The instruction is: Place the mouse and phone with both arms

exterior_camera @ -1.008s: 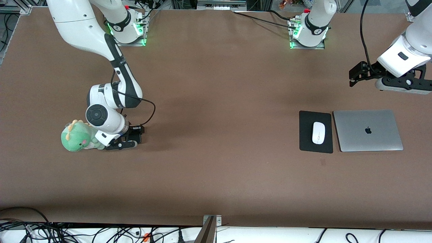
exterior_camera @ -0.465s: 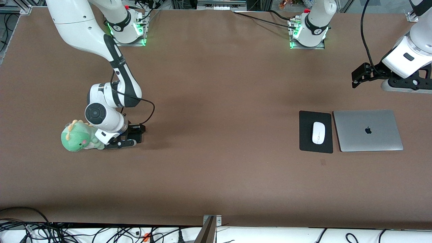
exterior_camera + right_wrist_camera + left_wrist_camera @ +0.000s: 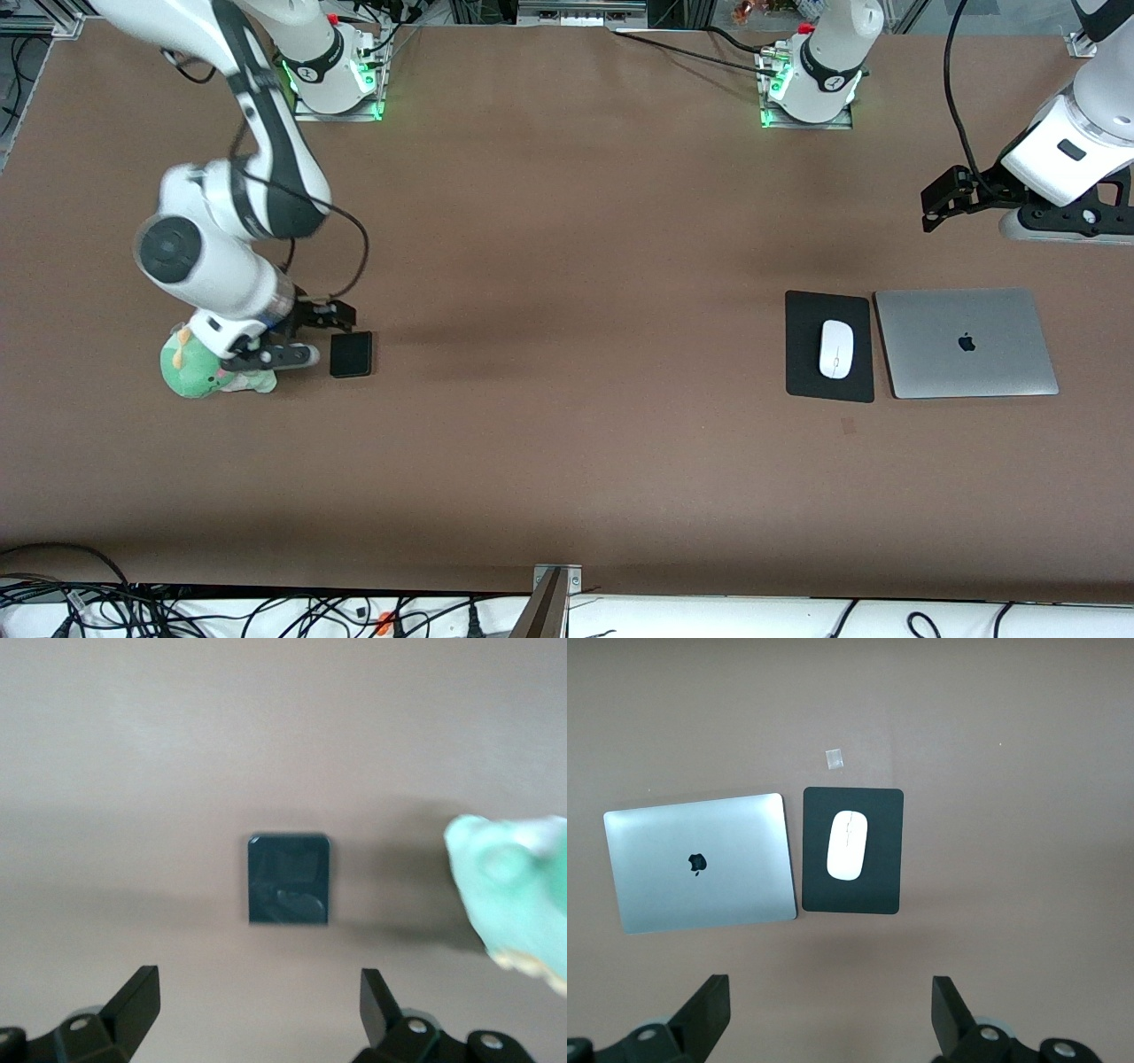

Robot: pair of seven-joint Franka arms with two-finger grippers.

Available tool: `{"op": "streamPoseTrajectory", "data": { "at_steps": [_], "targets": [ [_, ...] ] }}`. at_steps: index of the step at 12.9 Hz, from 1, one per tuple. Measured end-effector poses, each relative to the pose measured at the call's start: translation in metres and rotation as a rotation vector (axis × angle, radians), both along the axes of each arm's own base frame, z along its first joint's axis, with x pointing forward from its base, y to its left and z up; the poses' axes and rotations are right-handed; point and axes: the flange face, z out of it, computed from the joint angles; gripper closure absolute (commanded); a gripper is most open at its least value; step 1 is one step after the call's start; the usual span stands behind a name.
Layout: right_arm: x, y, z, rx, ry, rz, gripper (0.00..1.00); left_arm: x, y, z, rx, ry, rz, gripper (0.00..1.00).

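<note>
The black phone (image 3: 351, 354) lies flat on the brown table beside a green plush toy; it also shows in the right wrist view (image 3: 289, 879). My right gripper (image 3: 276, 356) is open and empty (image 3: 257, 1010), raised over the table between the plush and the phone. The white mouse (image 3: 834, 348) sits on a black mouse pad (image 3: 806, 377) toward the left arm's end; the left wrist view shows the mouse (image 3: 848, 844) and the pad (image 3: 886, 890). My left gripper (image 3: 1063, 221) is open and empty (image 3: 830, 1010), high over the table near the laptop.
A green plush dinosaur (image 3: 199, 370) (image 3: 514, 895) lies next to the right gripper. A closed silver laptop (image 3: 966, 341) (image 3: 700, 861) lies beside the pad. A small tape mark (image 3: 834, 758) is on the table near the pad.
The right gripper has let go of the phone, risen and drawn back toward the plush; the phone now lies uncovered. The left arm shifted slightly, then held still.
</note>
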Motion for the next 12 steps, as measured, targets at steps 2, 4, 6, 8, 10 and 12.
{"op": "streamPoseTrajectory", "data": {
  "at_steps": [2, 4, 6, 8, 10, 12],
  "targets": [
    [-0.02, -0.015, 0.062, 0.023, 0.003, -0.014, 0.0, 0.0, 0.0, 0.0, 0.0, 0.0, 0.0, 0.0],
    [-0.042, -0.026, 0.112, 0.045, 0.003, -0.016, 0.0, 0.001, 0.001, -0.001, 0.0, 0.001, 0.002, 0.0],
    [-0.059, -0.035, 0.141, 0.059, 0.004, -0.021, 0.0, 0.001, 0.002, -0.001, 0.0, 0.002, 0.003, 0.0],
    [-0.065, -0.048, 0.155, 0.064, 0.01, -0.038, 0.0, 0.001, 0.002, -0.001, 0.0, 0.002, 0.004, 0.0],
    [-0.062, -0.062, 0.162, 0.065, 0.013, -0.048, 0.0, 0.001, 0.002, -0.001, 0.0, 0.002, 0.004, 0.0],
    [-0.06, -0.065, 0.167, 0.064, 0.017, -0.045, 0.0, 0.001, 0.002, -0.001, 0.0, 0.002, 0.004, 0.0]
  ]
}}
